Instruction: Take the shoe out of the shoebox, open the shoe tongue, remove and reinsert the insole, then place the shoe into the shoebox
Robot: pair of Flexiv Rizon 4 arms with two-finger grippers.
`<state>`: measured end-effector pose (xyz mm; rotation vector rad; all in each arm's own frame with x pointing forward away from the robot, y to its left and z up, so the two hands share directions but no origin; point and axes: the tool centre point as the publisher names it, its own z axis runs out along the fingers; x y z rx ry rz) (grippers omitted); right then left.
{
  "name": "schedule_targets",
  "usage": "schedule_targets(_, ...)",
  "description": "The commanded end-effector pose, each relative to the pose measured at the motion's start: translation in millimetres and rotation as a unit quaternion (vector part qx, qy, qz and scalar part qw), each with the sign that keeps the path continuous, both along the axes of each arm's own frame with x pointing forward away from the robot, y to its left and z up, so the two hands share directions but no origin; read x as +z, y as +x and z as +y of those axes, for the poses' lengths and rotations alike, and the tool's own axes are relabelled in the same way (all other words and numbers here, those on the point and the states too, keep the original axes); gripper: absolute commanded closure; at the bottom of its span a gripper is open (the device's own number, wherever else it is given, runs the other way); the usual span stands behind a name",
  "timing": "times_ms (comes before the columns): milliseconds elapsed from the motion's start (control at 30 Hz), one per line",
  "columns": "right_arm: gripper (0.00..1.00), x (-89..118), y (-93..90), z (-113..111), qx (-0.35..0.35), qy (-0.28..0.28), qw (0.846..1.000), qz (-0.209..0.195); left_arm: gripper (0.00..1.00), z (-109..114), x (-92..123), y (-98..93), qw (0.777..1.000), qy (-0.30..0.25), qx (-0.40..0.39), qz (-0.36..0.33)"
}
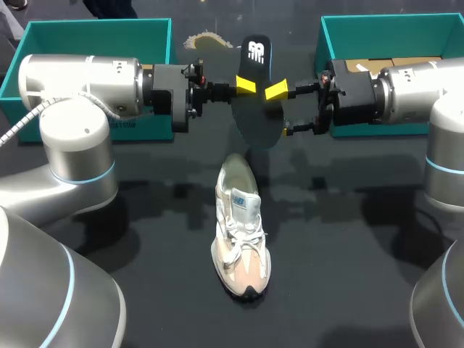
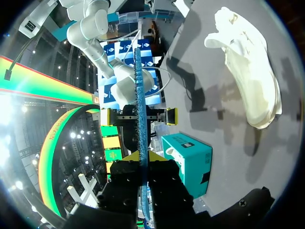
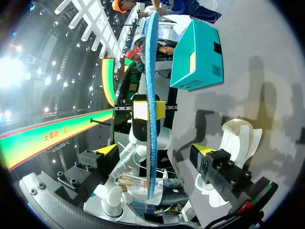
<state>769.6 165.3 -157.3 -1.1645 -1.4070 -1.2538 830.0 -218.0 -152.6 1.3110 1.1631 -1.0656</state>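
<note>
The dark desk (image 1: 348,239) carries two teal boxes. The left box (image 1: 87,27) sits out past the left claw's wrist, and the right box (image 1: 391,22) sits out past the right claw's.

The shoe (image 1: 239,232) lies on the desk below the two claws and on the robot's side of them, well apart from both. It is almost straight under the left claw (image 1: 246,85). Its long axis runs heel to toe toward the robot, so the heel and open mouth are the end nearest the claws. The tongue (image 1: 244,199) stands up.

The insole (image 1: 255,119) is out of the shoe and held up between the claws, its length roughly in line with the shoe's. The left claw is clamped on it, with a yellow tip pressed to each face. The right claw (image 1: 283,110) is spread wide, one finger on either side of the insole. As far as the wrist views show, it touches neither face and grips nothing.

Passing the insole to the right claw looks like the step in hand. The left claw has the insole and is nearer the shoe's line. I judge the right claw must close on the insole and the left claw let it go.
</note>
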Motion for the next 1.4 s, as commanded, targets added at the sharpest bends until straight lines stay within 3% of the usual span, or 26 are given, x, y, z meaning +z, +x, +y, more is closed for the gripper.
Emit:
schedule_targets(33,0.27,-2.9,0.4,4.9,0.0,0.002,1.0,-0.001,1.0,-7.4,-1.3,-0.1,1.0,-0.002,0.002,0.001)
schedule_targets(100,0.38,-3.7,0.2,5.7,0.001,0.004,1.0,-0.003,1.0,-8.8,-2.2,0.0,1.0,-0.002,0.002,0.003)
schedule_targets(233,0.5,-5.6,0.0,7.7,0.002,0.005,1.0,-0.004,1.0,-9.8,-3.2,0.6,1.0,-0.001,0.003,0.003)
schedule_targets(667,0.54,-8.2,3.2,12.9,-0.001,0.006,1.0,-0.004,1.0,-10.9,-6.9,-1.0,1.0,-0.006,-0.004,0.002)
schedule_targets(967,0.65,-10.0,3.2,14.9,0.0,0.006,1.0,-0.003,1.0,-11.1,-8.3,-2.6,1.0,-0.008,-0.006,0.002)
schedule_targets(1300,0.69,-10.2,1.3,14.5,0.0,0.005,1.0,-0.001,1.0,-14.3,-9.0,-4.2,1.0,-0.01,-0.004,-0.001)
schedule_targets(1333,0.71,-10.2,1.2,14.4,-0.001,0.005,1.0,-0.001,1.0,-14.3,-9.0,-4.2,1.0,-0.011,-0.004,-0.001)
schedule_targets(1400,0.89,-10.0,1.1,14.4,-0.002,0.005,1.0,-0.001,1.0,-14.5,-8.8,-4.3,1.0,-0.011,-0.004,-0.002)
